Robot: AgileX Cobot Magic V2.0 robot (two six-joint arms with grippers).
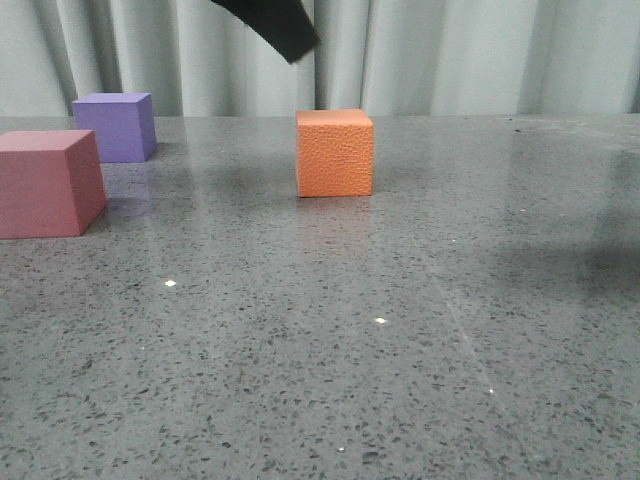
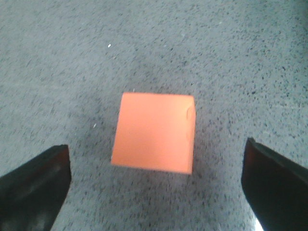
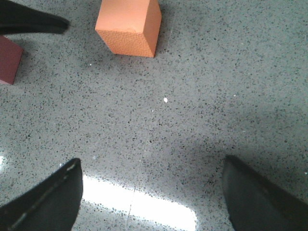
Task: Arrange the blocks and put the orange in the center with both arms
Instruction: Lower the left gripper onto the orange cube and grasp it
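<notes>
The pink cube [image 1: 45,183] runs off the front view's left edge. A black arm piece [image 1: 270,25] is cropped at the top. The right wrist view shows only a pink corner.

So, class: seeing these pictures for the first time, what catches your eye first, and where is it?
The orange cube stands alone mid-table, with the left gripper open above it. At the far left sit the pink cube and, behind it, the purple cube. The right gripper is open over bare speckled table.
</notes>
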